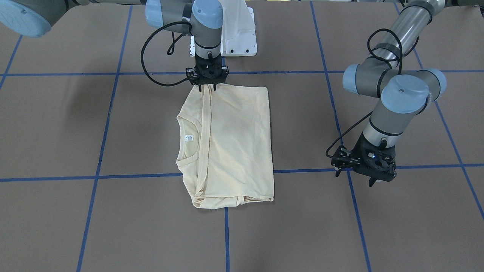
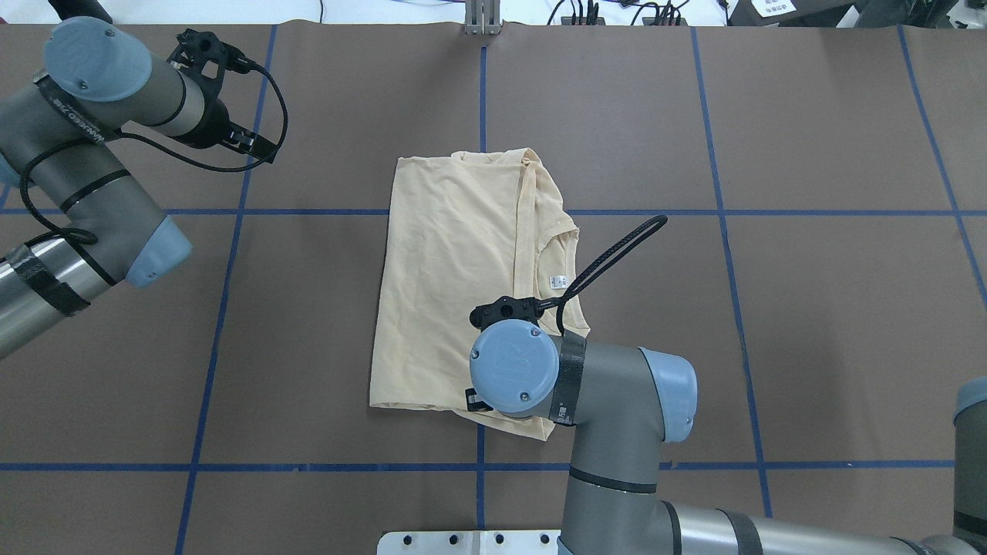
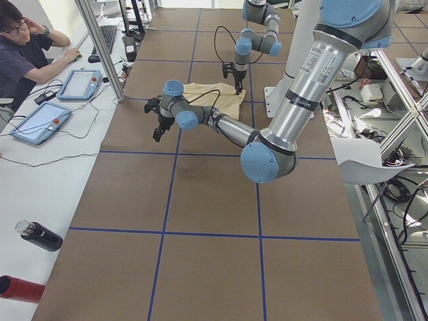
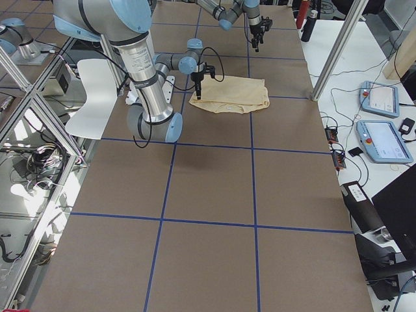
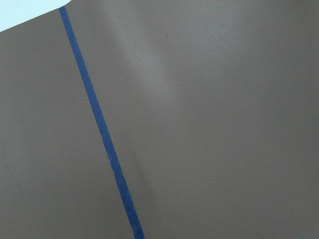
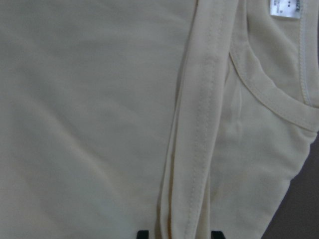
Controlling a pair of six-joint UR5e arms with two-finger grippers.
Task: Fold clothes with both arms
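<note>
Right gripper (image 1: 207,88) at folded T-shirt (image 1: 234,143) on brown, blue-taped table (image 1: 56,124)

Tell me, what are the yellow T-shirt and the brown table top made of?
T-shirt: thin, soft knit cloth, likely cotton, matte; it wrinkles, and stitched seams show. Table top: a smooth, matte brown sheet, maybe paper or vinyl; I cannot tell which. Its lines look like blue tape.

A robotics lab: jointed robot arms (image 3: 297,110) at a brown table (image 3: 200,267) gridded with blue tape (image 3: 214,235), teach pendants (image 3: 79,83) on a white side bench (image 3: 33,200), aluminium framing (image 3: 101,50).
</note>
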